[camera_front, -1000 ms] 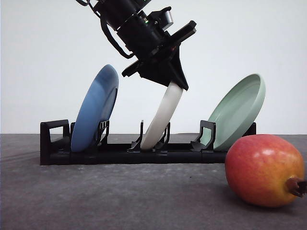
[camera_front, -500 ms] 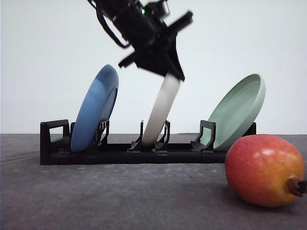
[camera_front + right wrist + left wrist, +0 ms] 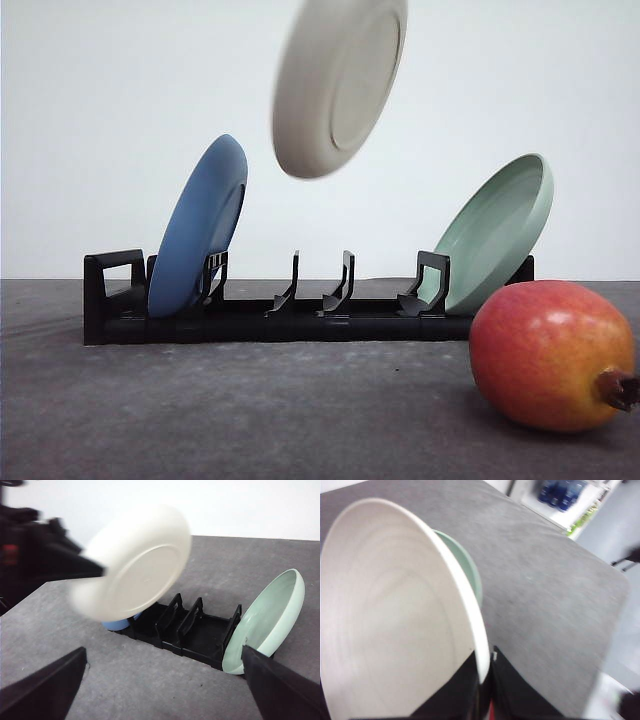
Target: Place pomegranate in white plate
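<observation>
The grey table (image 3: 250, 410) runs wide, with the black dish rack (image 3: 300, 315) across its far side; the rack's middle slots stand bare between the blue plate (image 3: 200, 225) and the mint-green plate (image 3: 495, 235). The white plate (image 3: 338, 85) hangs in the air above that gap, tilted, its underside toward the front. So it is out of the rack but not set down, and the pomegranate (image 3: 552, 355) lies untouched on the table in front of the green plate. Laying the plate flat and moving the fruit both remain.

The left wrist view supplies the grip: the left gripper (image 3: 482, 690) is clamped on the plate's rim, though blurred. The right wrist view shows the right gripper (image 3: 165, 690) spread wide and holding nothing, facing the rack from nearby.
</observation>
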